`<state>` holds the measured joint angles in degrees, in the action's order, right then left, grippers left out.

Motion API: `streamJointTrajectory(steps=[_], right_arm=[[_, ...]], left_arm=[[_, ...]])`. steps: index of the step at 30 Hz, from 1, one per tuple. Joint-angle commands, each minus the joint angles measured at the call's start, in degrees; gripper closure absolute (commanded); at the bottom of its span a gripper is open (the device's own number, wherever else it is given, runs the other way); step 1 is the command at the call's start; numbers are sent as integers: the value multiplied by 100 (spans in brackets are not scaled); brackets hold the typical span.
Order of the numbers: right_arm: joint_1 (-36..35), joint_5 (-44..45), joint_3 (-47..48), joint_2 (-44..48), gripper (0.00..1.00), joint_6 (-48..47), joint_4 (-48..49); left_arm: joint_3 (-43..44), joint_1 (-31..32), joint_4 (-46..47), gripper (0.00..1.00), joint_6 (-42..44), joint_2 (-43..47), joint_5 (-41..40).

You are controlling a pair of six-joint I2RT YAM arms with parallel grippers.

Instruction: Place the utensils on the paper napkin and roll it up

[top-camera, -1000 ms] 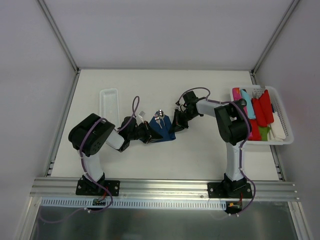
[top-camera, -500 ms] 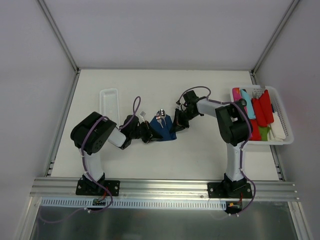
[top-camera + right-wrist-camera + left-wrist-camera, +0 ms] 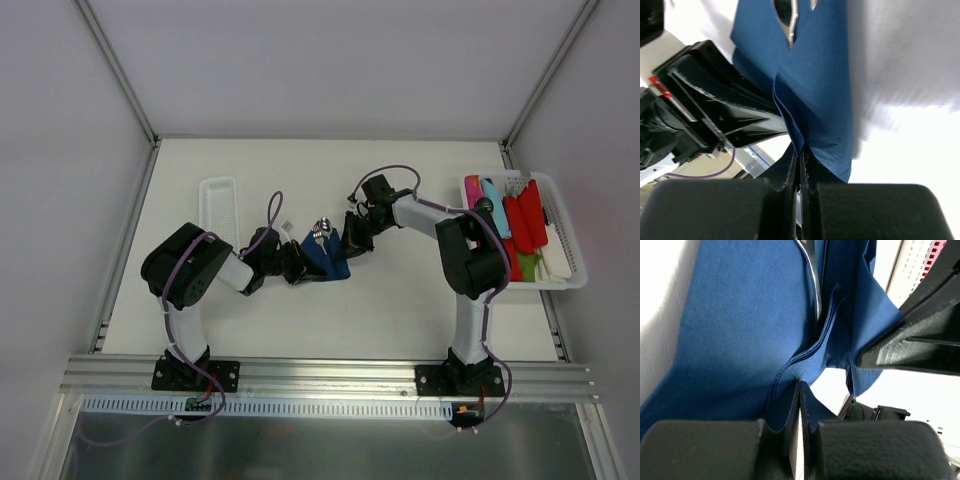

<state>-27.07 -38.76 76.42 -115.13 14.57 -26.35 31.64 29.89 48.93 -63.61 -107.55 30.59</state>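
Note:
The dark blue paper napkin (image 3: 326, 260) lies mid-table, folded up around the silver utensils (image 3: 320, 231), whose heads stick out at its far end. My left gripper (image 3: 297, 266) is shut on the napkin's left edge. In the left wrist view its fingertips (image 3: 799, 390) pinch a layered fold of the paper napkin (image 3: 740, 330) beside a utensil handle (image 3: 813, 285). My right gripper (image 3: 349, 243) is shut on the right edge. In the right wrist view its tips (image 3: 800, 155) clamp a raised flap of the paper napkin (image 3: 815, 75) below a utensil (image 3: 788, 20).
A long white tray (image 3: 218, 206) lies at the left rear. A white basket (image 3: 567, 262) at the right edge holds red, pink and turquoise folded cloths. The two grippers face each other closely across the napkin.
The right gripper has moved slightly up, carrying its napkin edge; the napkin looks much the same. The left gripper has barely shifted.

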Motion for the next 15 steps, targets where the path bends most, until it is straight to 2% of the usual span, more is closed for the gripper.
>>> streamJointTrajectory(steps=[1,15], right_arm=[[-96,-193,233,61,100,318,-28],[-264,-562,224,-448,100,995,578]], left_arm=[[0,-27,-551,100,306,-56,-343],[9,-36,-604,100,332,-47,-317]])
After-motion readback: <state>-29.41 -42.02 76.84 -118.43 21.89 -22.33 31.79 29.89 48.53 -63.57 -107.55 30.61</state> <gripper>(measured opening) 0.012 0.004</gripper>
